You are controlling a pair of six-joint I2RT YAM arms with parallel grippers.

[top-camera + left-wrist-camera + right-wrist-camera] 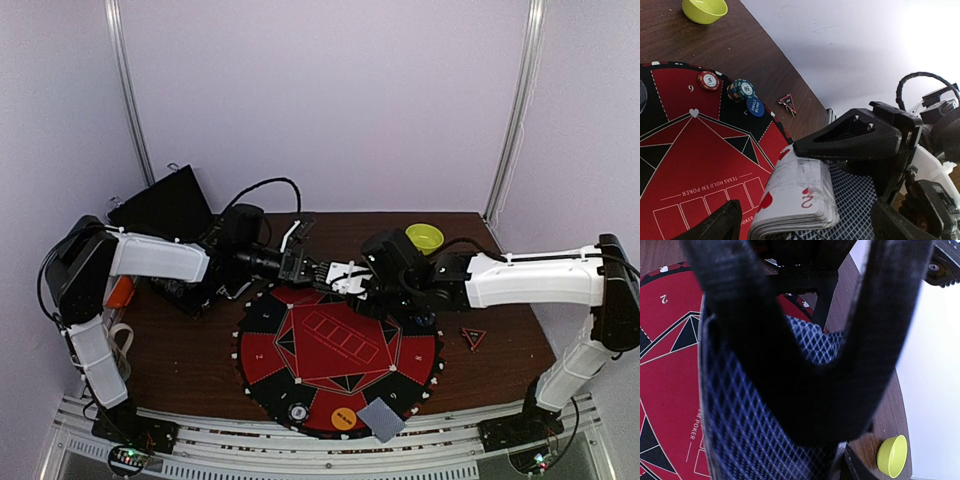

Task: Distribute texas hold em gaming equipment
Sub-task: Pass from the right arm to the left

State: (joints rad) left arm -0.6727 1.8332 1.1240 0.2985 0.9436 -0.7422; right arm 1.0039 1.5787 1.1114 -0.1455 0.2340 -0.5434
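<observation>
Going from the left: the left arm (pixel 150 258) reaches in over the bench (pixel 190 350) toward the far rim of the round red-and-black mat (pixel 340 350). Its jaws are spread wide and released, with the deck of playing cards (pixel 795 200) sitting in the gap between them. A red two shows on the deck's face.

The right jaws are the ones that actually have the deck. They're clenched on it, and the grey-blue backs fill most of the right wrist view. The right arm (pixel 530 278) comes in from the other side, so the deck is held just above the mat's far rim, about mid-bench.

On the mat's near rim there's a lone chip (pixel 298 411), an orange button disc (pixel 343 418) and one face-down card (pixel 381 420) hanging partly off the edge.

On the mat's right side are a red chip (pixel 708 80), a dark chip stack (pixel 741 90) and a blue button disc (pixel 755 106) just beside the stack.

The lime-green bowl (pixel 424 237) sits at the far right of the bench, and a small red triangle (pixel 473 338) lies off the mat.
</observation>
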